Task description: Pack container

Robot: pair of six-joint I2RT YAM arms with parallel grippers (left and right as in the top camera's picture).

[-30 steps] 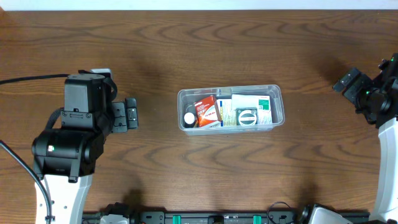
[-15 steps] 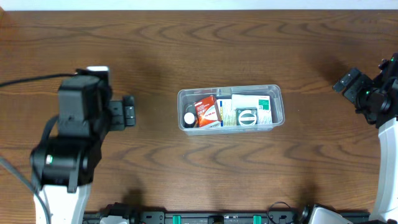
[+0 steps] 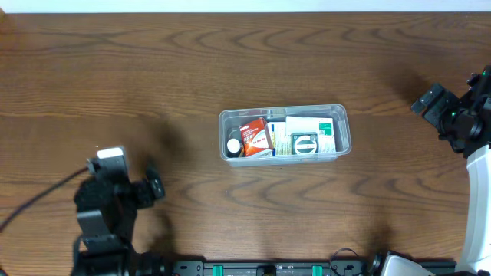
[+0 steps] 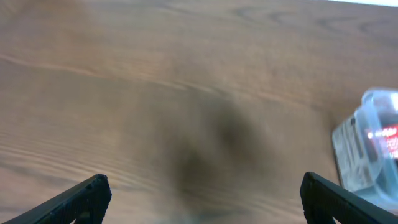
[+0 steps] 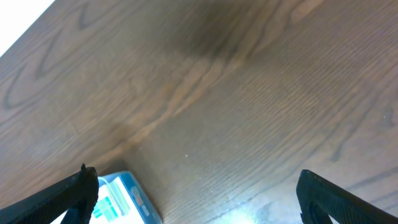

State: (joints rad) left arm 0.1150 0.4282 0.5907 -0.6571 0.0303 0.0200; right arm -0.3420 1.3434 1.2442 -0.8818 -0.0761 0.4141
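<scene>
The clear plastic container (image 3: 344, 123) sits mid-table. It holds a red box (image 3: 254, 136), white boxes, a round item (image 3: 306, 143) and a small white-capped bottle (image 3: 233, 145). My left gripper (image 3: 156, 184) is open and empty at the front left, well apart from the container. In the left wrist view its fingers (image 4: 205, 183) spread wide over bare wood, with the container's corner (image 4: 373, 143) at the right edge. My right gripper (image 3: 427, 100) is open at the far right. In the right wrist view (image 5: 198, 175) the container's corner shows by its left finger.
The wooden table (image 3: 192, 61) has its far edge along the top of the overhead view. The right arm's forearm shows at the right edge. The green-and-white box shows in the overhead view.
My left arm has drawn back from beside the container's left toward the front-left edge of the table. The right arm and the container have not moved.
</scene>
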